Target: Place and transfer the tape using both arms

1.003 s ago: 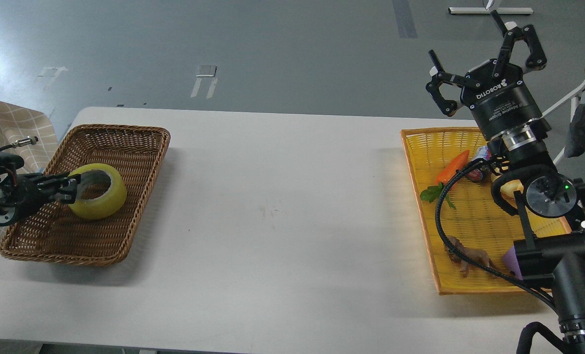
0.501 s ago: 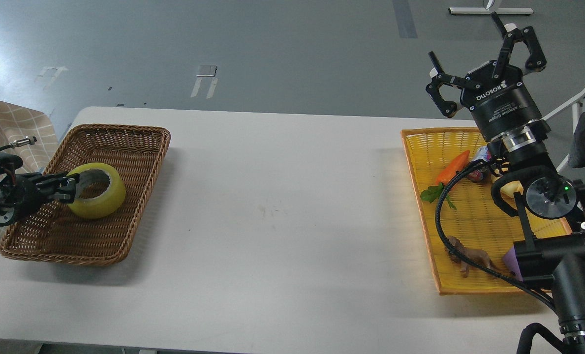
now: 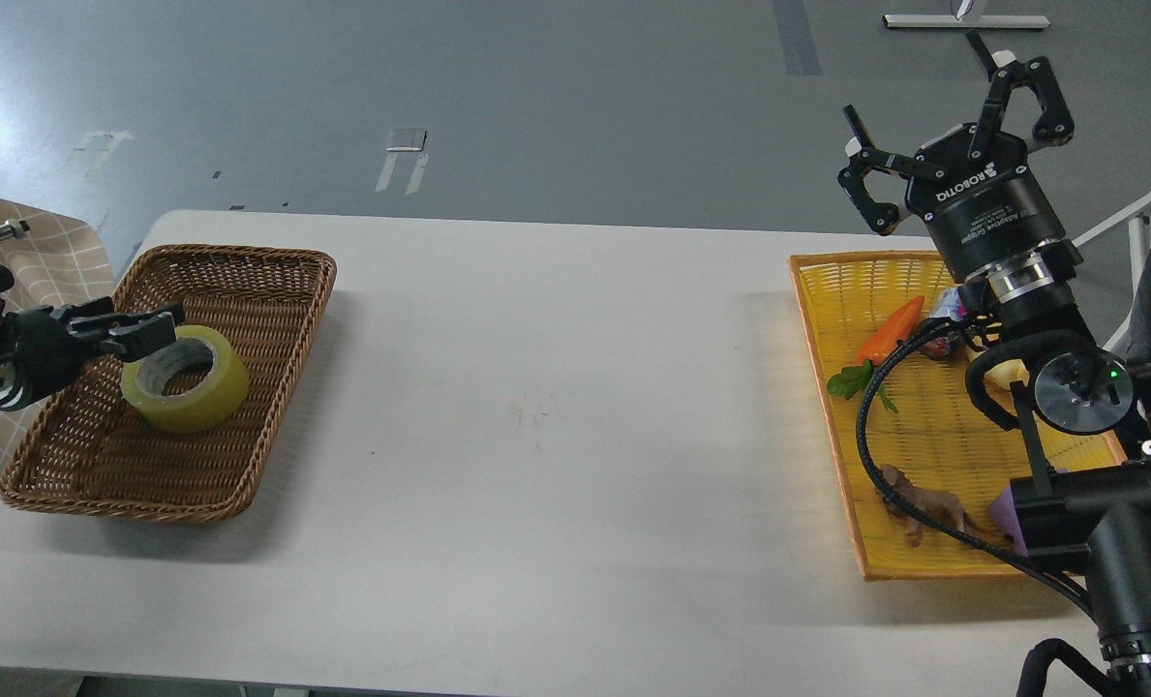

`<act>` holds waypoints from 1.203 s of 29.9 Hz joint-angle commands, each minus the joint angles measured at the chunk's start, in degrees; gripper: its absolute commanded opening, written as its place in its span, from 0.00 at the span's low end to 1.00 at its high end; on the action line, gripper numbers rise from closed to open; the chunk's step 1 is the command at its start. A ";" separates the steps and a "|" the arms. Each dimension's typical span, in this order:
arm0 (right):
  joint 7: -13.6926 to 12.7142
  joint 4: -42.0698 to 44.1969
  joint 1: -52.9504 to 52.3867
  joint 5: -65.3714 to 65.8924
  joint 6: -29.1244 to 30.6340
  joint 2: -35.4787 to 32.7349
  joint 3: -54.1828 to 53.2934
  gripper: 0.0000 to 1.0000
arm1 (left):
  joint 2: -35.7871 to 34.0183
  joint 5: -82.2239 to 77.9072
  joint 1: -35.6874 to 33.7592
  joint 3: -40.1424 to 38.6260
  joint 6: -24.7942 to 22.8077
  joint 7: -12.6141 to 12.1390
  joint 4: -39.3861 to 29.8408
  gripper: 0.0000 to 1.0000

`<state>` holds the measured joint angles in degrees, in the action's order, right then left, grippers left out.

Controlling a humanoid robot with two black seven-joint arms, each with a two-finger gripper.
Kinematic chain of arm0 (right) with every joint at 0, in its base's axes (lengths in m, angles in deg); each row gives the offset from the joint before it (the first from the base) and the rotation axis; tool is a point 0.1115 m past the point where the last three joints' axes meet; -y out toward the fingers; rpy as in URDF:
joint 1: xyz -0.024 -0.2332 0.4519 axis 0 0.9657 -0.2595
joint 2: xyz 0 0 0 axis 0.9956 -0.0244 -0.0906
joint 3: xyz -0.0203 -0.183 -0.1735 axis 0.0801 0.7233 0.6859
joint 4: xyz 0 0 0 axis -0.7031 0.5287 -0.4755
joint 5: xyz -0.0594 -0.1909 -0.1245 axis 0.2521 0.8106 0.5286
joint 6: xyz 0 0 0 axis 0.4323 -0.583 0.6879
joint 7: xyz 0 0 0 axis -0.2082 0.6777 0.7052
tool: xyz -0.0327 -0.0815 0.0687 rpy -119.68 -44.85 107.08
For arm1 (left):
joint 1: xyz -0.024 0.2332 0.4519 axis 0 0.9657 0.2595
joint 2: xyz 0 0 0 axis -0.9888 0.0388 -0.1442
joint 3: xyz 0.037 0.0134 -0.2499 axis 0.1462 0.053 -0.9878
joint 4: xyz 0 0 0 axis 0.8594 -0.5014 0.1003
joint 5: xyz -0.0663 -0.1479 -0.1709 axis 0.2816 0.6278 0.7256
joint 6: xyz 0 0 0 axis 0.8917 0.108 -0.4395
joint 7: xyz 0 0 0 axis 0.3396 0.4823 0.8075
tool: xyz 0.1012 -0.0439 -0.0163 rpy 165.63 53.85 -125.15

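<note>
The tape (image 3: 186,391), a yellow translucent roll with a grey-white core, lies flat in the brown wicker basket (image 3: 246,281) at the table's left. My left gripper (image 3: 149,325) hovers just above the roll's far-left rim, its fingers slightly apart and holding nothing. My right gripper (image 3: 953,106) is held high beyond the far end of the yellow tray (image 3: 827,329) at the right, with its fingers spread wide and empty.
The yellow tray holds a toy carrot (image 3: 890,329), a green leaf (image 3: 851,382), a brown toy animal (image 3: 923,505) and other small toys partly hidden by my right arm. The white table (image 3: 556,407) lies between basket and tray.
My left gripper let go of the tape's rim and rose up and slightly left. The tape settled flat in the basket. The right arm barely moved.
</note>
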<state>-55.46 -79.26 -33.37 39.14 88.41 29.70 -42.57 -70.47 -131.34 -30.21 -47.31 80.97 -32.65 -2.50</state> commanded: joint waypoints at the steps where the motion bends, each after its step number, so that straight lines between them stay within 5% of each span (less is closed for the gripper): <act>1: 0.00 0.01 0.04 0.00 0.00 -0.09 -0.01 1.00 | -1.84 6.61 -4.96 0.06 -0.59 4.22 -1.51 0.95; 7: 0.00 -0.07 -0.05 0.00 0.00 -0.17 -0.01 1.00 | -0.96 14.01 -11.83 -0.03 -3.05 4.45 -1.87 0.97; 16: 0.00 -0.16 -0.58 0.00 0.00 -0.26 -0.18 1.00 | 5.28 37.19 -22.90 -0.65 -15.96 4.45 -1.87 0.98; 25: 0.00 0.01 -1.10 0.26 0.00 -1.23 -0.27 1.00 | 14.67 60.13 -23.08 -4.85 -20.19 4.45 -1.87 0.98; 36: -0.18 3.17 -5.14 0.79 0.00 -3.51 -0.09 1.00 | 27.25 68.23 -17.29 -11.10 -27.30 3.96 -1.87 0.98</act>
<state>-55.46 -77.41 -37.13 39.85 88.41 26.53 -42.76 -46.27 -63.95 -49.47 -56.61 55.74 -28.30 -4.28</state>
